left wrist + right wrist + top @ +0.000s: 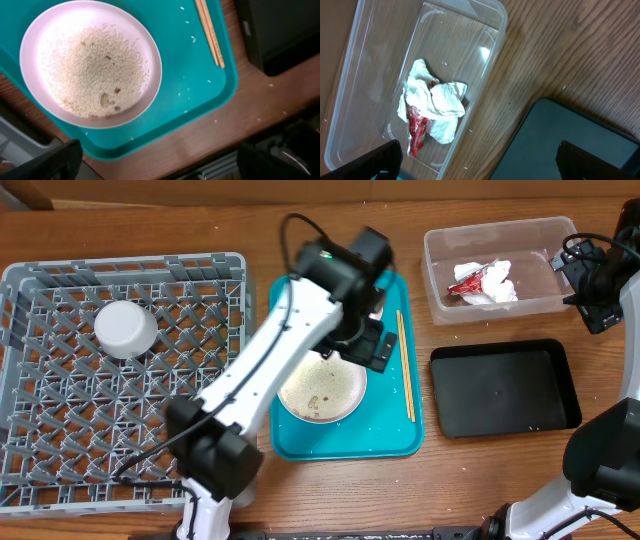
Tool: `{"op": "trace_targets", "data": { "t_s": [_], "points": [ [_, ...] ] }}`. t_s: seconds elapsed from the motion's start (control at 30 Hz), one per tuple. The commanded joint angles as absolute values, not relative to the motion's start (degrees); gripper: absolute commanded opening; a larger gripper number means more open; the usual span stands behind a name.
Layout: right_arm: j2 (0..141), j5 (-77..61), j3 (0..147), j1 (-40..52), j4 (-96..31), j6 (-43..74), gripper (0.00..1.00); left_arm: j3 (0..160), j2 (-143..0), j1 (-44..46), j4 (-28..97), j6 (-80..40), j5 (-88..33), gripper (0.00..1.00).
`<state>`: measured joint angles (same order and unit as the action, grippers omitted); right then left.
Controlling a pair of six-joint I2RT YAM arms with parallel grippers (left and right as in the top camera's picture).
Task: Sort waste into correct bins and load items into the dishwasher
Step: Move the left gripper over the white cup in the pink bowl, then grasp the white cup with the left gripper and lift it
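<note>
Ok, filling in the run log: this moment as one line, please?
left gripper open over plate of rice | right gripper open by clear tub | napkin, wrapper in tub | chopsticks on teal tray | bowl in rack

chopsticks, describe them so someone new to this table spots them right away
Find the teal tray in the middle, between the grey rack and the black tray. Along its right edge lie the chopsticks, beside the plate. They are the only long, thin wooden sticks there.

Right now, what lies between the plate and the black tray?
The chopsticks, lying on the teal tray beside the plate, then a narrow strip of table before the black tray. The overhead view shows it.
</note>
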<state>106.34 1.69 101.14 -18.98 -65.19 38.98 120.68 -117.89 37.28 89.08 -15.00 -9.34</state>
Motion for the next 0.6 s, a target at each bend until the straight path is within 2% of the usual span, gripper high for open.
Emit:
{"op": "trace_targets", "data": {
  "t_s": [0.0, 0.1, 0.27, 0.37, 0.5, 0.57],
  "points": [
    [105.8, 1.8, 101.3, -18.7, -65.0, 39.0, 1.0, 120.7, -121.6, 39.1, 87.1, -18.7, -4.0, 1.0],
    [105.8, 1.8, 101.3, -18.7, -65.0, 39.0, 1.0, 120.7, -123.7, 39.5, 84.0, -18.6, -0.5, 1.0],
    [105.8, 1.8, 101.3, -18.7, -64.9, 39.0, 1.0, 120.7, -125.1, 38.0, 76.6, -18.7, 11.9, 0.99],
    [105.8, 1.8, 101.3, -18.7, -64.9, 39.0, 1.0, 120.7, -125.1, 36.5, 71.7, -18.7, 12.9, 0.86],
    [105.8, 1.8, 101.3, -18.7, -64.9, 39.0, 1.0, 120.7, -125.4, 34.6, 65.6, -18.1, 9.8, 0.59],
    [105.8, 1.8, 101.3, -18.7, -64.9, 39.0, 1.0, 120.3, -125.4, 34.0, 63.1, -17.3, 5.4, 0.57]
  ]
}}
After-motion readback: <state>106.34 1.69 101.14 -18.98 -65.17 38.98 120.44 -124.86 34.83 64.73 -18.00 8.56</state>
